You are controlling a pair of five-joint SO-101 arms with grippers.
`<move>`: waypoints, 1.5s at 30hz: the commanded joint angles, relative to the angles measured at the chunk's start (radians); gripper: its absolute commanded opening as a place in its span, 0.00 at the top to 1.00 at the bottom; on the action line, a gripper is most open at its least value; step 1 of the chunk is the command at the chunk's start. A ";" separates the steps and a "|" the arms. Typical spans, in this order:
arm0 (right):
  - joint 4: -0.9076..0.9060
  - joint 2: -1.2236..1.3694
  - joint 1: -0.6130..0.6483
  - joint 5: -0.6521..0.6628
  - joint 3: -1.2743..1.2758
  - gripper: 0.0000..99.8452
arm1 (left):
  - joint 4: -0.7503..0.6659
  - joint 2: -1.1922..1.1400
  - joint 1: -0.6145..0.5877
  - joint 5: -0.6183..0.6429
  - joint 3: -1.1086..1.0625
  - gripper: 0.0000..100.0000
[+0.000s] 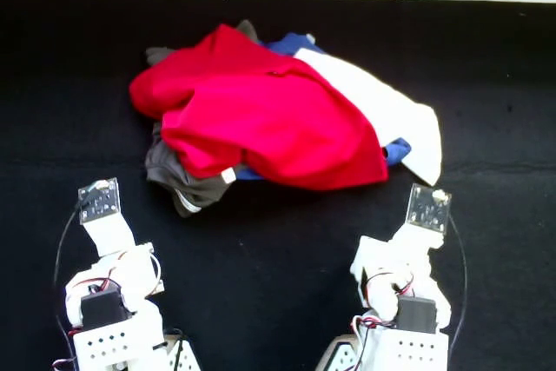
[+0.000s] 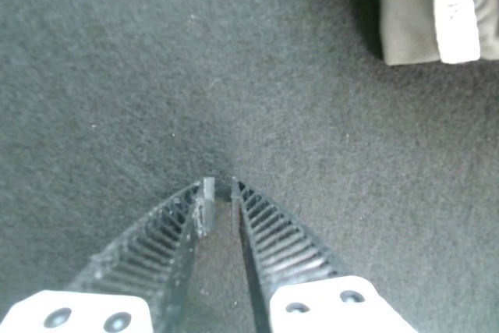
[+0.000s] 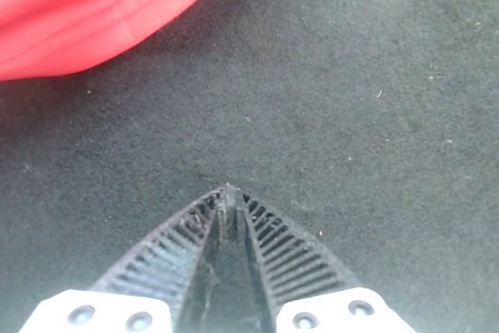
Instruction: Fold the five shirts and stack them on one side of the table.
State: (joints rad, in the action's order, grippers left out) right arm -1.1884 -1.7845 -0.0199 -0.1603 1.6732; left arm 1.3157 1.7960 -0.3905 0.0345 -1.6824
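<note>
Several soft, rumpled shirts sit heaped mid-desk [image 1: 278,249] toward its far edge: red shirt [image 1: 261,115] on top, over the white shirt [image 1: 391,110] and grey shirt [image 1: 178,175]. The heap's long axis runs across the desk, just beyond both arms. The left pincer [image 2: 220,190], nearly pressed together and empty, faces the grey hem. The right pincer [image 3: 228,193], pressed together, faces the red hem.

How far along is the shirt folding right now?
Nothing looks done yet: the shirts lie in one crumpled pile, the red shirt on top of the white shirt, blue shirt and grey shirt. Nothing is in hand either: the left gripper is slightly open and the right gripper shut, both with nothing held, over bare table short of the pile. All the folding and stacking is left.
</note>
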 commanded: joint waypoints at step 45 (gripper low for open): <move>0.008 0.001 0.002 -0.009 0.136 0.99 | 0.011 0.002 0.544 0.012 -0.012 0.94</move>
State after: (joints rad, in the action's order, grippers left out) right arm -1.1884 -1.7845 -0.0199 -0.1603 1.6732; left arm 1.3203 1.7960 0.1389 0.0407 -1.6824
